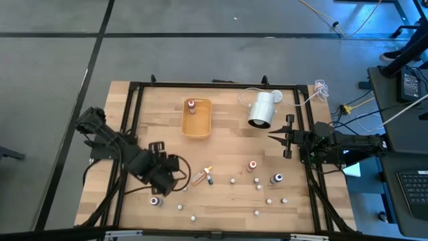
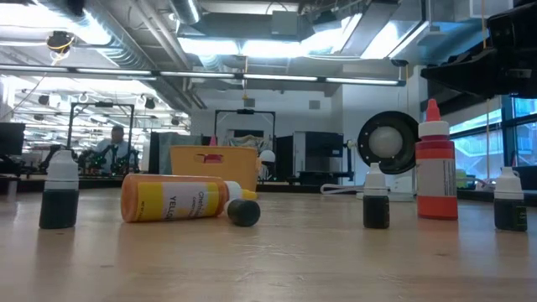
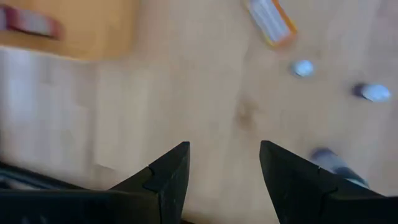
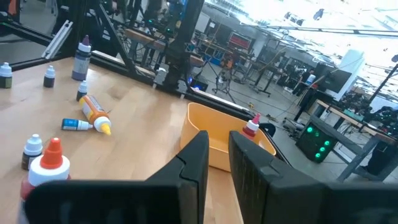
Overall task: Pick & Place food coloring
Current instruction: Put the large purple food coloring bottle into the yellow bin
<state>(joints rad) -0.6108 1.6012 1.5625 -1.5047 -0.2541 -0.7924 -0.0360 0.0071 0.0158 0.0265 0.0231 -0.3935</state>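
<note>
The food coloring bottles are scattered on the near half of the table: an orange one lying on its side (image 1: 199, 177) (image 2: 176, 199), a red upright one (image 1: 252, 165) (image 2: 435, 172), dark ones (image 1: 276, 179) (image 1: 156, 200), and several white-capped tiny ones. One red bottle (image 1: 191, 106) stands in the orange tray (image 1: 198, 127). My left gripper (image 1: 179, 172) (image 3: 225, 149) is open above bare wood left of the orange bottle (image 3: 270, 22). My right gripper (image 1: 271, 136) (image 4: 219, 140) waits at the table's right side, fingers close together, pointing toward the tray (image 4: 214, 127).
A large white cylinder (image 1: 262, 109) lies on its side at the far right of the table with a white cable behind it. A black frame (image 1: 134, 107) runs around the table's edges. Bare wood lies between the tray and the scattered bottles.
</note>
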